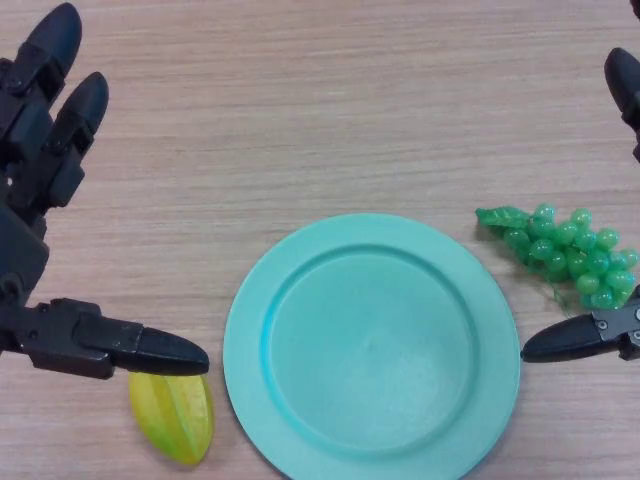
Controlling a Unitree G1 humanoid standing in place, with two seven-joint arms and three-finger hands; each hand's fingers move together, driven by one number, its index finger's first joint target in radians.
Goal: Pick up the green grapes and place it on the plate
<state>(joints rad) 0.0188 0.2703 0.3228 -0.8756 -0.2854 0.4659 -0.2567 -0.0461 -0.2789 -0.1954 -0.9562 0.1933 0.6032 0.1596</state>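
Note:
A bunch of green grapes (566, 250) lies on the wooden table, just right of a round teal plate (300, 300). My right hand (585, 336) shows at the right edge, open; its thumb points left, in my view just below the grapes, and a fingertip shows at the top right corner, above them. The grapes lie well below the hand, untouched. My left hand (45, 200) is open at the left side, fingers straight toward the far edge, thumb pointing right toward the plate.
A yellow starfruit (175, 418) lies at the front left, just under my left thumb and left of the plate. The wooden table (320, 110) stretches behind the plate.

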